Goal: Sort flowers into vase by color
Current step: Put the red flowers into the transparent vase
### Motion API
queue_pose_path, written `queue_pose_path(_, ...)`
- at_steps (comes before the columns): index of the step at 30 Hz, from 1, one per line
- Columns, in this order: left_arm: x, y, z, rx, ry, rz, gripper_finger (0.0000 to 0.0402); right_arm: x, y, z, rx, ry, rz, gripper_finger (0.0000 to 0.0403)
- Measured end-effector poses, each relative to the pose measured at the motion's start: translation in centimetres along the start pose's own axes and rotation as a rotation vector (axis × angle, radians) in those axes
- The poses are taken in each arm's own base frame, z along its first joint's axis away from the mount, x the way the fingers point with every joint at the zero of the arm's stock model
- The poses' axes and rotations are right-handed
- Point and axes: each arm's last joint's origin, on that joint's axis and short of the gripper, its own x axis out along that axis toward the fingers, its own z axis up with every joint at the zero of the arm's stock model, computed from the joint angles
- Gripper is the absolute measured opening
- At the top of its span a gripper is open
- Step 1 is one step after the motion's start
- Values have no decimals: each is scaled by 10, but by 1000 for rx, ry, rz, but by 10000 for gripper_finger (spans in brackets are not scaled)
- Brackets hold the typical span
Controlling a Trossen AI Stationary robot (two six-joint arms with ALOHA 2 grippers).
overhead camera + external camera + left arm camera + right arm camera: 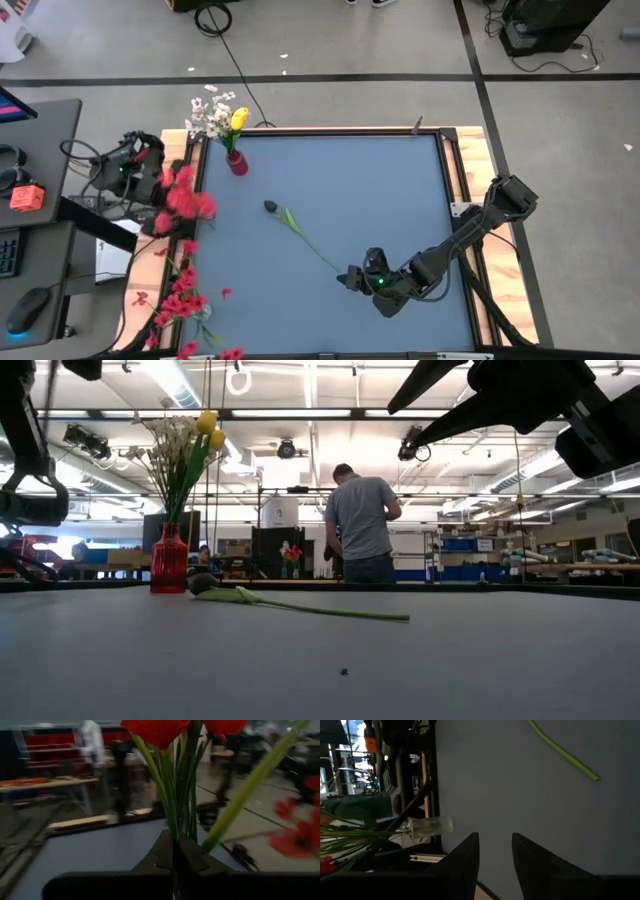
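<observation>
- The left gripper (pixel 175 862) is pinched on the stems of a red spray (pixel 183 197), held off the table's edge, probably bound for the clear glass vase at the table's front left.
- The red vase already carries white blossoms (pixel 207 113) and a yellow tulip (pixel 239 119).
- The right gripper (pixel 495 847), fingers spread and empty, sits just short of the dark-bud flower's (pixel 295 227) stem end.
- More red flowers (pixel 183 300) stand in the clear glass vase.
- The table (pixel 390 190) is a plain blue mat; a person (pixel 361 525) stands in the workshop beyond.

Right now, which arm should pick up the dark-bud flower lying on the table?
Right. The right gripper is open, empty, beside the dark-bud flower stem's end. The left gripper is shut on red flowers.
</observation>
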Motion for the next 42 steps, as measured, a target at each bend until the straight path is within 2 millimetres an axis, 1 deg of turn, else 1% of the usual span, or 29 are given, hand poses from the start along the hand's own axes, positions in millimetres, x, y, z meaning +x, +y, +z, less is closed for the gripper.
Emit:
queue_pose_path(2, -3, 5, 6, -14, -14, 41, 5, 0, 0, 0, 1, 1, 2, 125)
queue_pose_path(4, -7, 10, 12, -30, -27, 38, 6, 0, 1, 0, 5, 3, 5, 125)
queue_pose_path(7, -15, 18, 22, -48, -42, -53, 6, 0, 1, -1, 10, 6, 11, 125)
queue_pose_path(10, -24, 23, 27, -51, -24, -244, 6, 0, 2, -1, 15, 9, 17, 125)
queue_pose_path(12, -28, 22, 27, -49, 2, -401, 6, 0, 2, -1, 18, 11, 21, 125)
queue_pose_path(16, -32, 12, 25, -102, 36, -750, 5, 0, 3, -2, 22, 14, 25, 125)
queue_pose_path(18, -31, 6, 26, -99, 1, -840, 5, 0, 3, -2, 22, 14, 25, 125)
queue_pose_path(22, -23, -8, 24, -72, -102, -907, 4, 0, 3, -2, 22, 14, 25, 125)
queue_pose_path(26, -12, -23, 13, -16, -156, -917, 4, 1, 4, 0, 26, 9, 24, 125)
queue_pose_path(30, 0, -38, 3, -15, -257, -902, 3, 4, 4, 3, 28, 25, 6, 125)
queue_pose_path(36, 10, -50, -11, -28, -280, -880, 3, 8, 7, 8, 26, 26, -6, 125)
queue_pose_path(42, 16, -57, -19, -49, -324, -861, 3, 12, 9, 12, 8, 50, -18, 125)
